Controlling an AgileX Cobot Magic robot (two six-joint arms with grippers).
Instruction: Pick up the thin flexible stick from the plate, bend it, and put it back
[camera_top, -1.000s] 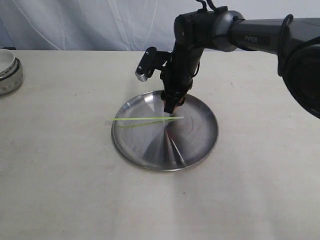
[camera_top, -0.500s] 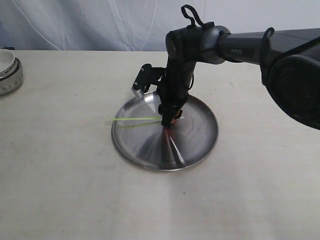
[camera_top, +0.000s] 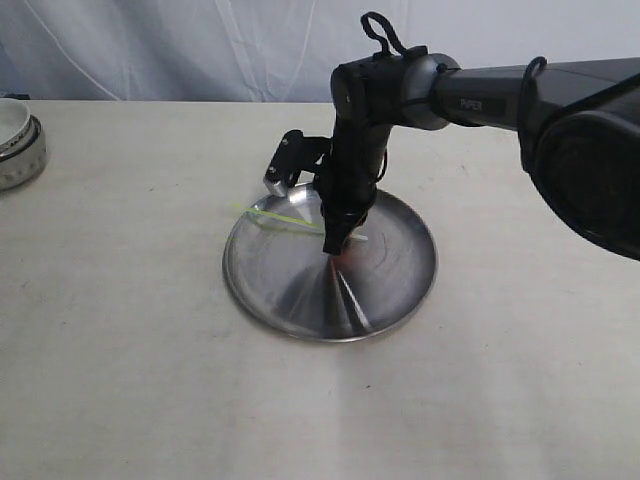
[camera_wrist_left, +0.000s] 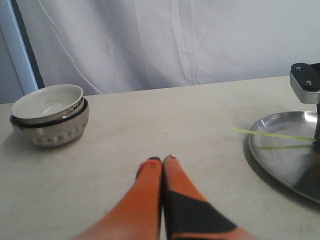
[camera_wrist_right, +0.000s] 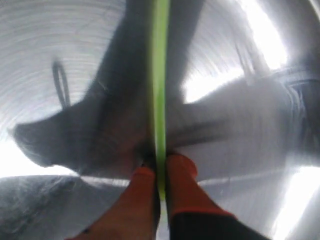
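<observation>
The steel plate (camera_top: 390, 290) lies mid-table, also seen as a shiny surface in the right wrist view (camera_wrist_right: 60, 65) and at the edge of the left wrist view (camera_wrist_left: 280, 160). My right gripper (camera_top: 336, 238) points down onto the plate, shut on the thin neon-green stick (camera_top: 275, 218). The stick (camera_wrist_right: 160, 85) runs out from between the orange fingertips (camera_wrist_right: 181, 175), and its free end sticks out past the plate's rim, raised and tilted (camera_wrist_left: 270, 135). My left gripper (camera_wrist_left: 162, 162) is shut on nothing, high over the bare table, well away from the plate.
A white ceramic bowl (camera_top: 18, 140) stands at the table's far left edge, also in the left wrist view (camera_wrist_left: 49, 114). A white cloth backdrop hangs behind the table. The right arm's wrist camera (camera_top: 285, 165) juts out beside the gripper.
The right gripper came down onto the plate and shut on the stick. The stick's free end has swung up and toward the back, from lying level to tilted.
</observation>
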